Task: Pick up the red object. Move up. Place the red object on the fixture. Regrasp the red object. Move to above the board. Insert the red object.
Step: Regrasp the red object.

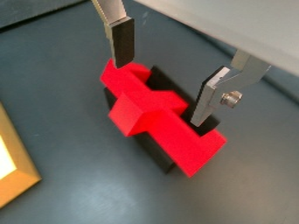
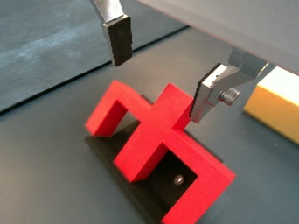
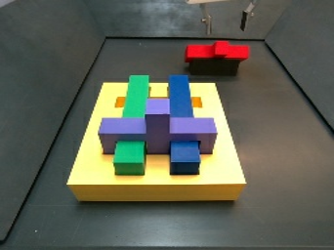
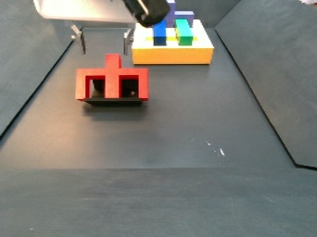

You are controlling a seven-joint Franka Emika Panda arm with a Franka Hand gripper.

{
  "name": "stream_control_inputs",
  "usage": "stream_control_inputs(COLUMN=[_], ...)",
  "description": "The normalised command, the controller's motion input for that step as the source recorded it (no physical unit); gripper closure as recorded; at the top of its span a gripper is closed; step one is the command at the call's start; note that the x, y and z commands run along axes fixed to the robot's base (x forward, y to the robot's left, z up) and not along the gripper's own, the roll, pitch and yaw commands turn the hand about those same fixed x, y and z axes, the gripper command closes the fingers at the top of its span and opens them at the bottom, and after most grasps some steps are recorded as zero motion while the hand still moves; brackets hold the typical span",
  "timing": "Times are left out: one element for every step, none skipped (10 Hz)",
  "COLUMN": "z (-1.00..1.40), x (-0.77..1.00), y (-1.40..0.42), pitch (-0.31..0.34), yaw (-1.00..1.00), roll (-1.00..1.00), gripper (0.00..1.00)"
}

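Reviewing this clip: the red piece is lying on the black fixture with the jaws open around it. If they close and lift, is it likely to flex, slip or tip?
The red object looks solid and blocky, so probably rigid. Its flat faces should suit the gripper, though the smooth finish may slip slightly. It overhangs the fixture, so an off-centre nudge could tilt it.

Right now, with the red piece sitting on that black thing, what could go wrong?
1. The red object lies on the small fixture and overhangs it in both wrist views, so a nudge might tip it off.
2. The gripper hangs open above it with nothing held; if the jaws come down off-centre, a finger could knock the stem instead of straddling it.
3. A crooked regrasp could make fitting it into the board harder.
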Motion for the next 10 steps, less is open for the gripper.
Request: stream_control_inputs(z=[0.11,0.11,0.12,0.15,0.14,0.06,0.00,-0.07,0.00,0.00], x=[0.06,0.07,0.08,0.16,0.19,0.26,0.28,0.22,0.07,0.00], y=[-0.09,-0.13,-0.16,-0.23,-0.25,-0.26,-0.25,-0.25,-0.11,-0.03], pitch=[0.337,0.349,0.383,0.469,0.483,0.511,0.503,0.429,0.263,0.003], yaw=[0.17,0.13,0.09,0.00,0.00,0.00,0.00,0.00,0.00,0.00], roll=[1.00,1.00,1.00,1.00,1.00,1.00,1.00,1.00,0.63,0.03], gripper=[0.00,0.00,0.00,0.00,0.00,0.00,0.00,0.00,0.00,0.00])
